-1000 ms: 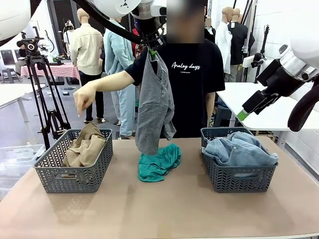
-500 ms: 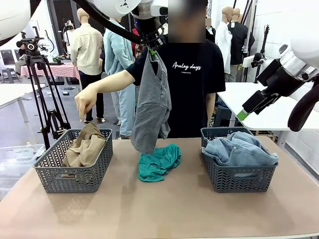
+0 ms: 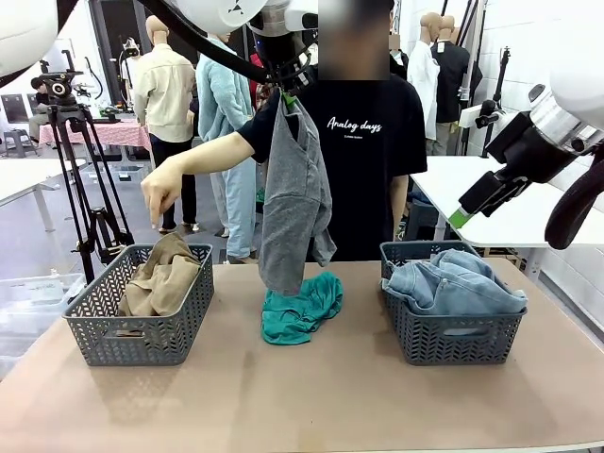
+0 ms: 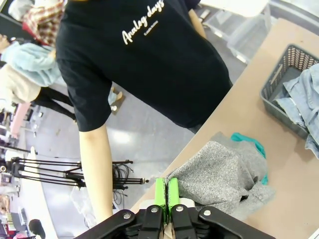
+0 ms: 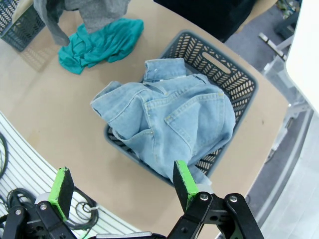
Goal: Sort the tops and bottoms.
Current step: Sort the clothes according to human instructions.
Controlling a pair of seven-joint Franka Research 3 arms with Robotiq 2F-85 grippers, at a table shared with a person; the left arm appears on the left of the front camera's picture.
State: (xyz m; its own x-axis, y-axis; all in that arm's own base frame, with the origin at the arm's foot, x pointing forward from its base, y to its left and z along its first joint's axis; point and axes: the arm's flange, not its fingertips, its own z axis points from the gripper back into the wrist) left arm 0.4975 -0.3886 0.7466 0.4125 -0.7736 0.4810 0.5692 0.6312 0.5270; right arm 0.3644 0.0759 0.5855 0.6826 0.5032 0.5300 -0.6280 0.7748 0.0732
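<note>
The grey top [image 3: 294, 203] is being held, hanging vertically, by the clamped left gripper [image 3: 286, 94] at upper centre, with the basket [image 3: 142, 335] lying lower left.

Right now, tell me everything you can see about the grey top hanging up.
The grey top is soft heather-grey knit, crumpled lengthwise, hanging from the left gripper, whose fingers are shut on its upper edge. It dangles before the person over the table's middle; its lower end overlaps the teal top, contact unclear.

We see a tan table [image 3: 311, 401], on it a dark grey lattice basket [image 3: 142, 337] at nine o'clock, a crumpled teal top [image 3: 300, 309] at twelve o'clock toward the far edge, a second basket [image 3: 453, 342] at three o'clock
</note>
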